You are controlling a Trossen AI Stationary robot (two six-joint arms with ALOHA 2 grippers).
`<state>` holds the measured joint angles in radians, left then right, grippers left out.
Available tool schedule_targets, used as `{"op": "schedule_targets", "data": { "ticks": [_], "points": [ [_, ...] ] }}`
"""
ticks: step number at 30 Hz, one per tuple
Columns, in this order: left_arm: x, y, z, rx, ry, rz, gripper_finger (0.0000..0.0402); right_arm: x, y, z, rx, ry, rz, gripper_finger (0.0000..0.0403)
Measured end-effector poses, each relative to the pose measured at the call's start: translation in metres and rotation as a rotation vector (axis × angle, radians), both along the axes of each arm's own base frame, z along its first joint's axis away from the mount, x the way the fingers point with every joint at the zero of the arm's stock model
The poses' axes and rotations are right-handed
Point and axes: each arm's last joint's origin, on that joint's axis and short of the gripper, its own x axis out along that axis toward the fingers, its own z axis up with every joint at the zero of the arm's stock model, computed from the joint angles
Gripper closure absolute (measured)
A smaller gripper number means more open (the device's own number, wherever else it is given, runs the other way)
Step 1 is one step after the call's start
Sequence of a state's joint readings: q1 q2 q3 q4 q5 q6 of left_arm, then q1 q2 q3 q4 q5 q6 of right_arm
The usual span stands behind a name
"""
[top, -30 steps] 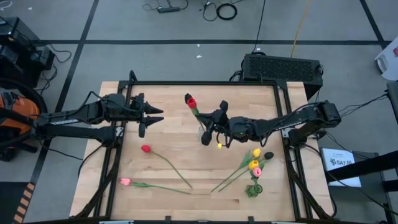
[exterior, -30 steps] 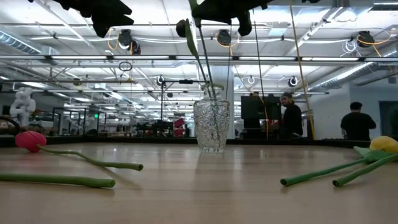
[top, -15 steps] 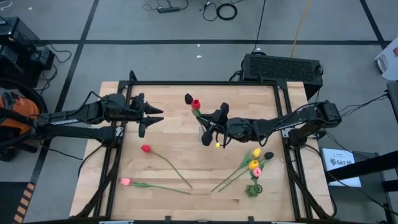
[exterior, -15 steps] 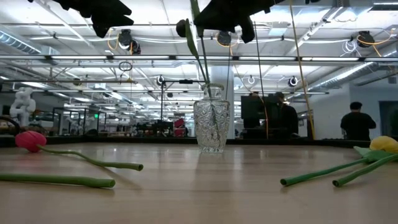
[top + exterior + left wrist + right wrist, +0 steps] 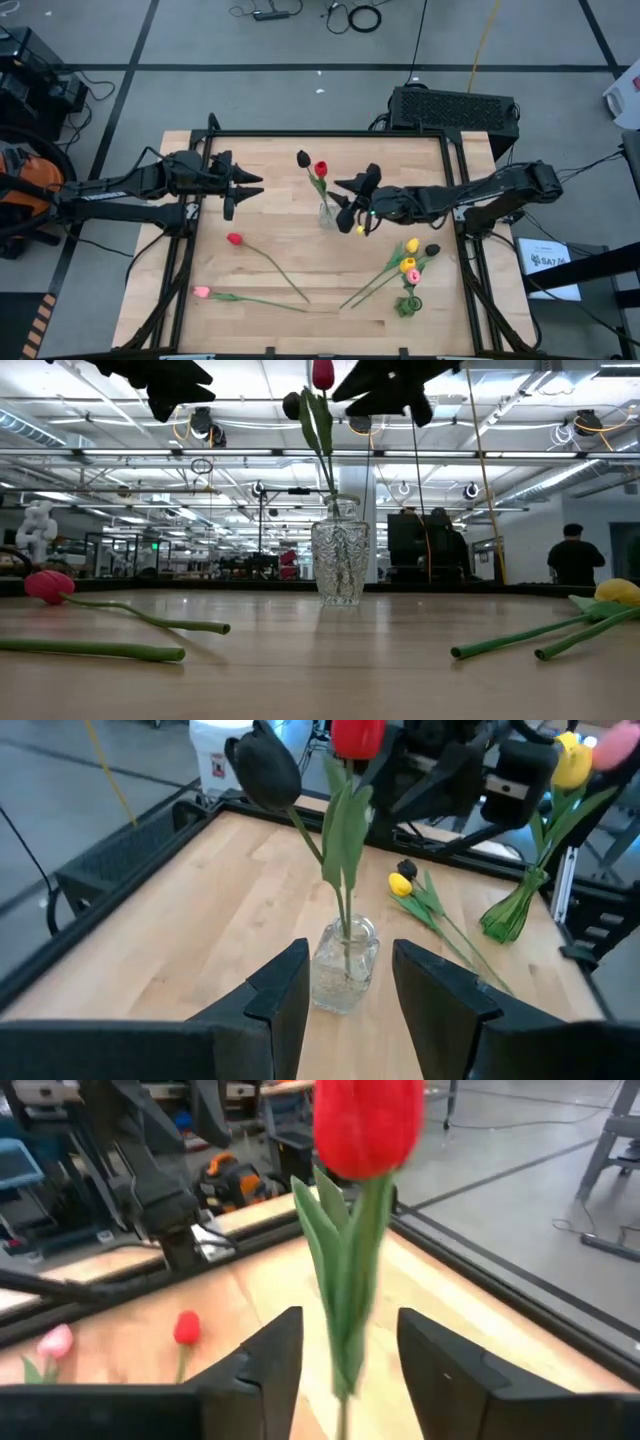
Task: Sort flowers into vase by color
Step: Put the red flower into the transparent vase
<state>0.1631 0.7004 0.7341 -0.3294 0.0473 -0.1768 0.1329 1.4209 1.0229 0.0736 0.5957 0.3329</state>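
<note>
1. Looking at the red tulip with the thin green stem (image 5: 320, 170): it stands in the clear cut-glass vase (image 5: 327, 214) mid-table, beside a black tulip (image 5: 303, 159); stems near upright, heads leaning toward the far edge.
2. Our right gripper (image 5: 352, 201) sits just beside the vase on its right-arm side, fingers spread and empty; in the right wrist view the red stem shows between the two fingers (image 5: 270, 1365) without touching either. We read that as released.
3. Our left gripper (image 5: 240, 188) waits well apart over the left side of the wooden table (image 5: 270, 150), fingers parted, holding nothing, pointed at the vase.
4. Flowers still lying flat: red tulip (image 5: 234, 239) and pink tulip (image 5: 201, 292) front-left, stems running toward the centre, closer to the left arm. Yellow, pink and black heads cluster (image 5: 412, 258) front-right, closer to the right arm.
5. Our judgement: the right gripper backs straight off along its own axis, so the stem isn't dragged.
</note>
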Motion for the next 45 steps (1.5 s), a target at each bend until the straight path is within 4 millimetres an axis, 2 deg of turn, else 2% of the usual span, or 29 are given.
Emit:
{"op": "schedule_targets", "data": {
  "ticks": [5,9,15,20,27,34,37,41,45],
  "points": [
    [0.000,0.001,0.000,-0.133,-0.023,0.089,0.0250,-0.031,-0.004,0.025,-0.005,0.009,0.000,0.0217],
    [0.001,-0.001,0.001,-0.244,-0.051,0.198,0.0269,-0.065,-0.010,0.038,0.009,0.081,-0.019,0.0213],
    [0.020,-0.019,-0.005,-0.355,-0.058,0.216,0.0315,-0.118,-0.026,0.032,0.148,0.266,-0.185,0.0215],
    [0.050,-0.040,-0.018,-0.462,-0.070,0.329,0.0344,-0.143,-0.030,0.025,0.196,0.397,-0.262,0.0215],
    [0.086,-0.076,-0.035,-0.645,-0.071,0.509,0.0380,-0.156,-0.031,0.021,0.103,0.552,-0.222,0.0215],
    [0.109,-0.108,-0.062,-0.829,-0.098,0.672,0.0397,-0.158,-0.032,0.020,0.036,0.626,-0.177,0.0215],
    [0.112,-0.117,-0.081,-0.895,-0.028,0.773,0.0398,-0.161,-0.032,0.018,0.011,0.685,-0.159,0.0215],
    [0.105,-0.124,-0.105,-0.986,0.130,0.906,0.0398,-0.167,-0.032,0.015,0.016,0.757,-0.144,0.0215],
    [0.092,-0.127,-0.116,-1.037,0.289,1.027,0.0399,-0.170,-0.032,0.014,0.013,0.776,-0.148,0.0215]
  ]
}}
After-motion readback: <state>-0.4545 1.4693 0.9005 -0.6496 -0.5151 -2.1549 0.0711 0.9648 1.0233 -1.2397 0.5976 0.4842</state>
